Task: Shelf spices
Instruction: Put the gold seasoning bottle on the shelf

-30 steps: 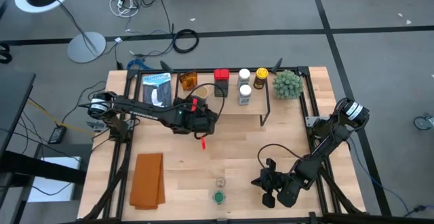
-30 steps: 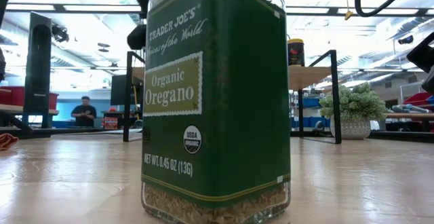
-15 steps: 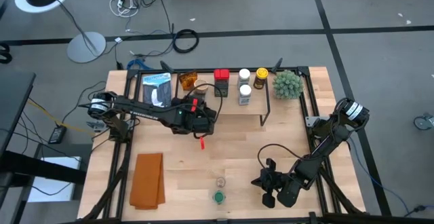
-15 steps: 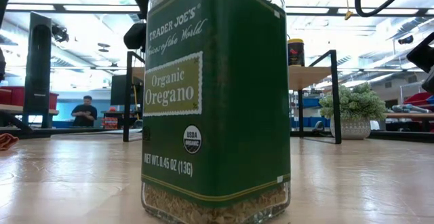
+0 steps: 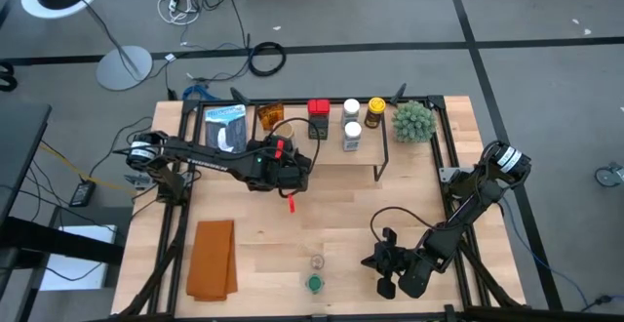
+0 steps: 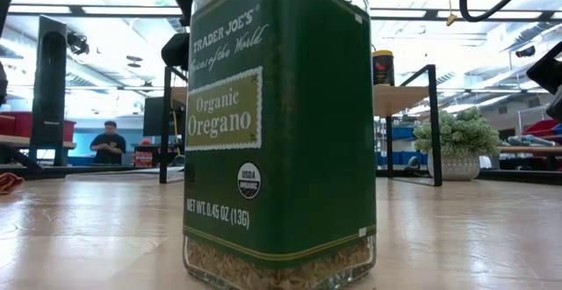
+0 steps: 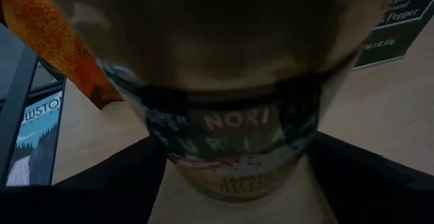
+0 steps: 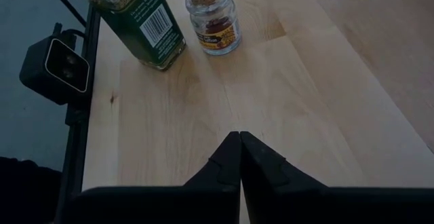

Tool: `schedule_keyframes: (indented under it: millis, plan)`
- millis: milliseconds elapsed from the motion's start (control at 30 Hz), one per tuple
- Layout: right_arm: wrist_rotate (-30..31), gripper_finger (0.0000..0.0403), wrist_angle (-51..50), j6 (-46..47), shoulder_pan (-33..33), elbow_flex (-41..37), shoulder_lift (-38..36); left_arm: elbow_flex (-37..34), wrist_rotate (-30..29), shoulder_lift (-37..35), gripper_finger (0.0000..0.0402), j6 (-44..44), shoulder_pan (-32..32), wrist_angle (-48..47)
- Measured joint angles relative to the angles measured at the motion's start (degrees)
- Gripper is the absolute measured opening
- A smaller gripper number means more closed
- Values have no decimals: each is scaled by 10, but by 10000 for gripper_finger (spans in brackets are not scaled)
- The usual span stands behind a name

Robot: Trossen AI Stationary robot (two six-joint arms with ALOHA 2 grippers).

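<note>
My left gripper [image 5: 291, 174] hangs over the table just in front of the shelf [image 5: 331, 156]. It is shut on a spice jar labelled "NORI" [image 7: 234, 125], which fills the left wrist view. On top of the shelf stand an amber packet [image 5: 270, 115], a red tin [image 5: 318, 108], two white-capped jars [image 5: 351, 125] and a yellow-lidded jar [image 5: 374, 112]. A green oregano jar [image 5: 314, 283] [image 6: 277, 132] and a small clear jar [image 5: 315, 262] [image 8: 212, 17] stand on their bases near the table's near edge. My right gripper [image 5: 378, 261] [image 8: 239, 139] is shut beside them, low over the wood. My left gripper pinches the nori jar by its labelled body [image 7: 169, 149], with one dark finger [image 7: 115, 183] on each side. The fingers slant down from above. In the high view the jar's lid shows beside the gripper. I cannot tell whether the jar's base touches the wood.
A spiky green plant ball [image 5: 412, 120] sits at the shelf's right end. A blue and white package [image 5: 226, 127] lies at its left end. An orange cloth [image 5: 213, 257] lies flat near the table's left near corner. A pepper jar's label [image 7: 400, 20] shows beyond the held jar.
</note>
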Motion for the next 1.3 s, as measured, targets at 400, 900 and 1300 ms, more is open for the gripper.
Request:
schedule_keyframes:
  millis: [400,900,1300]
  plan:
    - [0,3,0,0,0,0,0,1,1,0,399,27,-7,-2]
    - [-1,2,0,-1,0,0,0,75,-27,0,399,36,-19,-76]
    - [-5,3,0,-1,1,0,0,129,-68,0,399,60,-24,-114]
